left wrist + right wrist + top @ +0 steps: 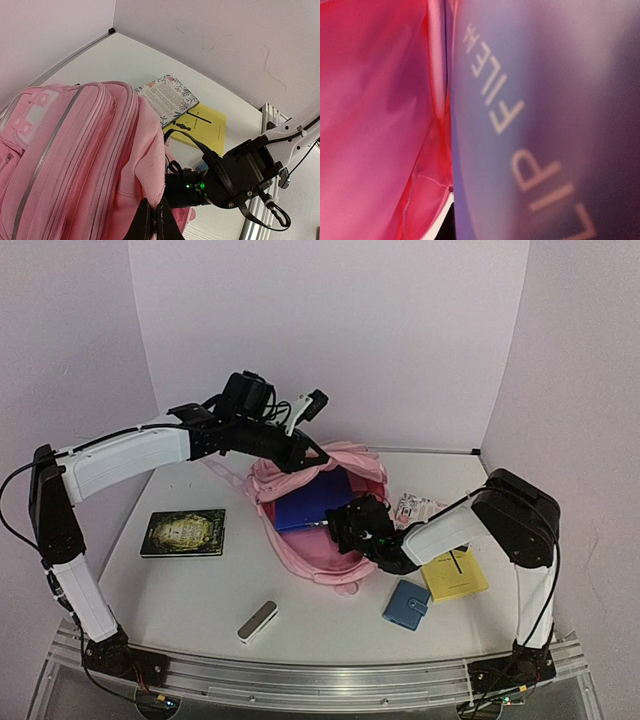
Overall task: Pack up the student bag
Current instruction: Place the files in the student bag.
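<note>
The student bag (pixel 318 570), a soft pink backpack, lies open in the middle of the table. My left gripper (pixel 322 457) is shut on a fold of its upper rim and holds the mouth up; in the left wrist view the fingers (pixel 142 222) pinch pink fabric of the bag (pixel 75 150). A blue clip file (pixel 305 508) stands partly inside the opening. My right gripper (pixel 335 523) is at the file's near edge and appears shut on it. In the right wrist view the file (pixel 545 125) fills the frame beside the bag's pink lining (pixel 370 100), and the fingers are hidden.
A dark book with gold decoration (pixel 184 533) lies left of the bag. A white bar-shaped item (pixel 257 622) sits near the front edge. Right of the bag lie a blue pouch (pixel 406 604), a yellow notebook (pixel 455 573) and a floral booklet (pixel 418 508).
</note>
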`<state>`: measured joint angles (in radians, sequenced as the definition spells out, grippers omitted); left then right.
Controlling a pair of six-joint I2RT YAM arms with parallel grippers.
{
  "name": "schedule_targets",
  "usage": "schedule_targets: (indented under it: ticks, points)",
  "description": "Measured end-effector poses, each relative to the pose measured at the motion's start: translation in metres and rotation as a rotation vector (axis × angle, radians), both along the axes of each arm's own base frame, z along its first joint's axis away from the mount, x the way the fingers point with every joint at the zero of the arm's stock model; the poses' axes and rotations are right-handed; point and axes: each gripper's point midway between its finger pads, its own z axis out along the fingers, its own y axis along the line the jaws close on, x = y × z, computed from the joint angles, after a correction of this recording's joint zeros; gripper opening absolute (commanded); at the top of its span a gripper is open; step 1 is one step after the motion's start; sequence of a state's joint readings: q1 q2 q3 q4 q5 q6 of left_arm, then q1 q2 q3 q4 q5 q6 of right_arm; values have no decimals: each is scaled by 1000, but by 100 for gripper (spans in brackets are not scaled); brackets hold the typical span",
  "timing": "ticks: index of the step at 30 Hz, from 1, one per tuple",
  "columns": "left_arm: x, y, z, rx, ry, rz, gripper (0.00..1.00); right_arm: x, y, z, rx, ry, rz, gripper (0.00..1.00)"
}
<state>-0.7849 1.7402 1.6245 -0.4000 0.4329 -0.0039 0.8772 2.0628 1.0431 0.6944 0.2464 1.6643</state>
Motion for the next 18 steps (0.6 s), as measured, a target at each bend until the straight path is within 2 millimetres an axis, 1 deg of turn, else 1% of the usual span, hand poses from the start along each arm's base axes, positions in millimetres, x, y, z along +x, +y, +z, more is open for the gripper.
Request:
schedule_targets:
  ticks: [4, 8, 12, 15, 18]
  points:
    - [1, 5, -4, 0, 12, 31, 0, 11, 1, 9, -79, -32, 4, 1]
    - [5, 7, -8, -1, 23, 61, 0, 24, 2, 17, -130, -64, 10, 11]
    - [13, 11, -7, -12, 39, 97, 0, 27, -5, 13, -190, -71, 22, 20]
    - [20, 15, -5, -30, 60, 127, 0, 26, -12, 10, -238, -80, 29, 39]
    - [26, 20, -6, -45, 84, 152, 0, 21, -33, 10, -302, -76, 22, 54]
